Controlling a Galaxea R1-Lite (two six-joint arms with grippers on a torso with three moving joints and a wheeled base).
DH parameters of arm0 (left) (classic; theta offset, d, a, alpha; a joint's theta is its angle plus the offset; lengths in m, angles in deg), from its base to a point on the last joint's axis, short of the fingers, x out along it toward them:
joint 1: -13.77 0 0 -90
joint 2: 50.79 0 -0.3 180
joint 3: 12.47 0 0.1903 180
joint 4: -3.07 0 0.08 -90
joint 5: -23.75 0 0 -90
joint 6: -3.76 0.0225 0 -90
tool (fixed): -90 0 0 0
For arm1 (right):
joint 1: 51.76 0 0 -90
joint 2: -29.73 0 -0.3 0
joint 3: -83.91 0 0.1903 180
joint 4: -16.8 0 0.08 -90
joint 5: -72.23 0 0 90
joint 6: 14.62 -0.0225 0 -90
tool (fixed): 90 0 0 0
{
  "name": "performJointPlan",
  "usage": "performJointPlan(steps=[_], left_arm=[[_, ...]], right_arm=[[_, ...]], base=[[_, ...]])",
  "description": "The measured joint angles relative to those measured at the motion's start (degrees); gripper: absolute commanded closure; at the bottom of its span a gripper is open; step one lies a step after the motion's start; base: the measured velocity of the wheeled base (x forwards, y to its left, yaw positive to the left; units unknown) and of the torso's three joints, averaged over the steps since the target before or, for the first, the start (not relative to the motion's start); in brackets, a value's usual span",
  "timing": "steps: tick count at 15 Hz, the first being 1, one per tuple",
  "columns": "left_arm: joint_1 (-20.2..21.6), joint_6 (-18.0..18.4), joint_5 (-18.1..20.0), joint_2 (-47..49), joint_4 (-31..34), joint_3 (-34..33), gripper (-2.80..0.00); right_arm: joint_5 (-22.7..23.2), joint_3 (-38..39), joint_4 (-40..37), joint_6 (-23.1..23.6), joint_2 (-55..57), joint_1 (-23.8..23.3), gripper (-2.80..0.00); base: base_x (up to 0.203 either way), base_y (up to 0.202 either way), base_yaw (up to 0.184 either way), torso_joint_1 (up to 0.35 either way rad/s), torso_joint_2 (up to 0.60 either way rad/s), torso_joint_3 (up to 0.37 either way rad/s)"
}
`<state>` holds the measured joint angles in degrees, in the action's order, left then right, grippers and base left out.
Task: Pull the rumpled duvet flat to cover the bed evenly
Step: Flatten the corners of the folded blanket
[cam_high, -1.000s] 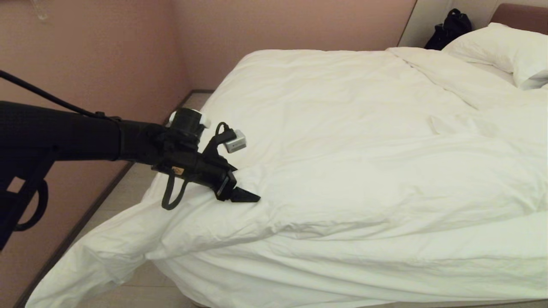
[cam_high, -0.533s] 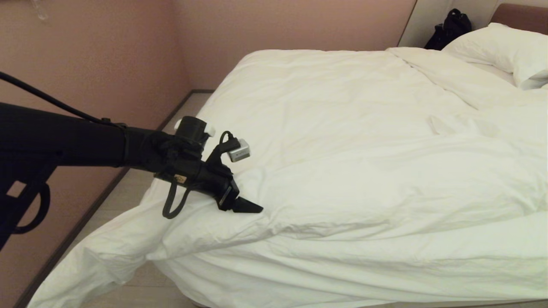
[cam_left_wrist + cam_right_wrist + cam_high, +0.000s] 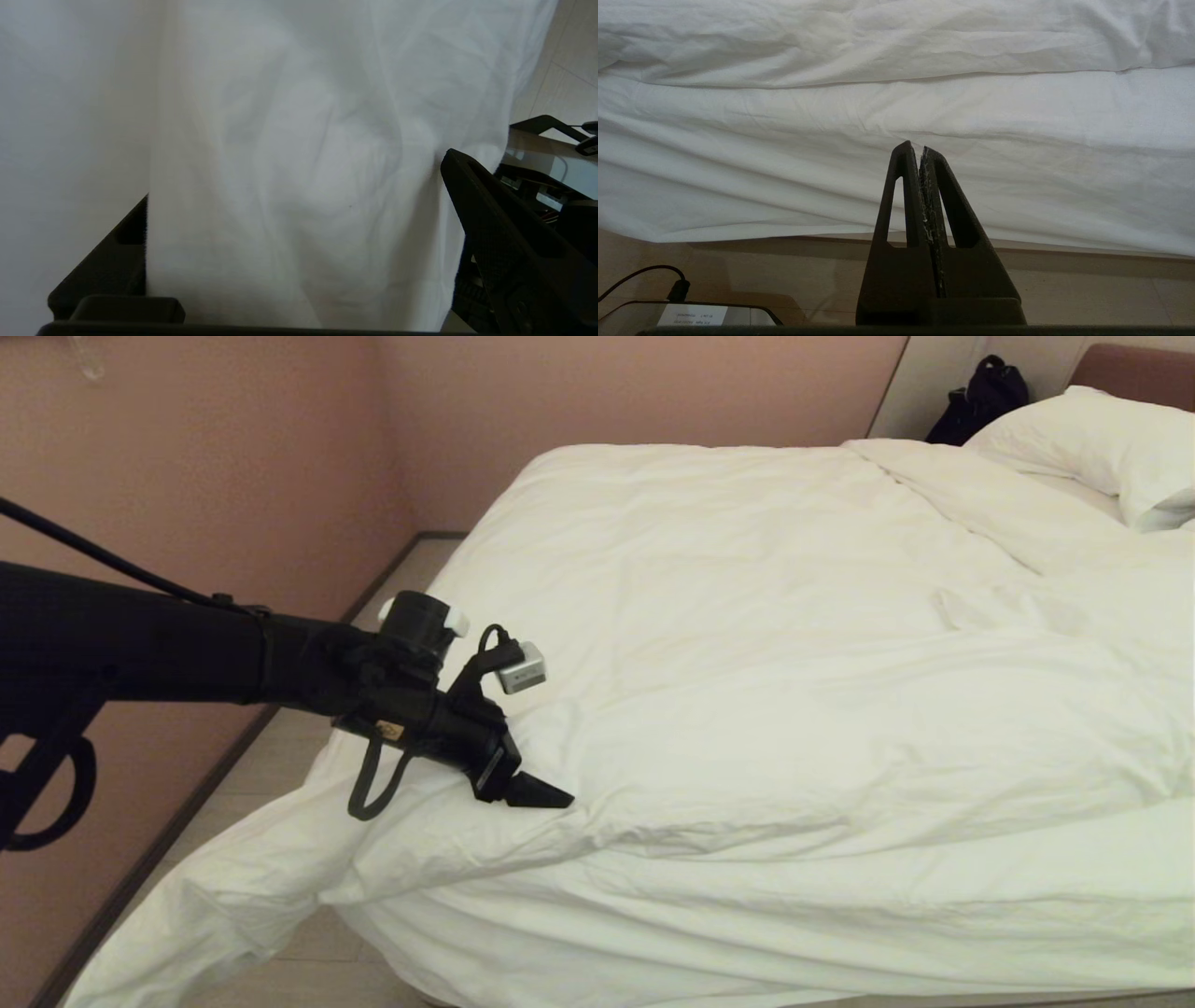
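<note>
- Head view: the duvet lies rumpled over the bed, one corner trailing to the floor; the left end effector rests on a fold.
- Left wrist view: its fingers stand apart, a duvet fold between them.
- Right wrist view: the right end effector is pressed together, empty, beside the bed.

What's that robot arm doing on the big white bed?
It is making the bed. The robot's left gripper sits at the near corner of the puffy white duvet, jaws wide open with a fold of the cloth between its black fingers, not yet pinched. The duvet is rumpled, and one corner droops off the wide low bed toward the floor. The right gripper is shut and empty, parked low beside the bed. A plump white pillow lies at the far end.
</note>
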<state>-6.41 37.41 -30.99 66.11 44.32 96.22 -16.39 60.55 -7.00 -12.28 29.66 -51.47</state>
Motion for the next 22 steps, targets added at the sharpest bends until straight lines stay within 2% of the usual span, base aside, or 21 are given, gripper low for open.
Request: performJointPlan(steps=[3, 4, 5, 16, 22], left_arm=[[-0.1, 0.0, 0.0, -0.2, -0.1, -0.5, -2.80], [-0.1, 0.0, 0.0, -0.3, -0.1, -0.6, -2.36], [-0.1, 0.0, 0.0, -0.4, -0.1, -0.7, 0.00], [-0.2, -0.1, 0.2, -0.8, -0.1, -0.9, 0.00], [-0.4, -0.1, 0.2, -3.2, -0.2, -3.4, 0.00]], right_arm=[[0.0, 0.0, 0.0, 0.0, 0.0, 0.0, 0.00], [0.0, 0.0, 0.0, 0.0, 0.0, 0.0, 0.00], [0.0, 0.0, 0.0, 0.0, 0.0, 0.0, 0.00], [0.0, 0.0, 0.0, 0.0, 0.0, 0.0, 0.00], [0.0, 0.0, 0.0, 0.0, 0.0, 0.0, 0.00]], base=[[0.000, 0.000, 0.000, 0.000, 0.00, 0.000], [0.000, 0.000, 0.000, 0.000, 0.00, 0.000], [0.000, 0.000, 0.000, 0.000, 0.00, 0.000], [0.000, 0.000, 0.000, 0.000, 0.00, 0.000], [0.000, 0.000, 0.000, 0.000, 0.00, 0.000]])
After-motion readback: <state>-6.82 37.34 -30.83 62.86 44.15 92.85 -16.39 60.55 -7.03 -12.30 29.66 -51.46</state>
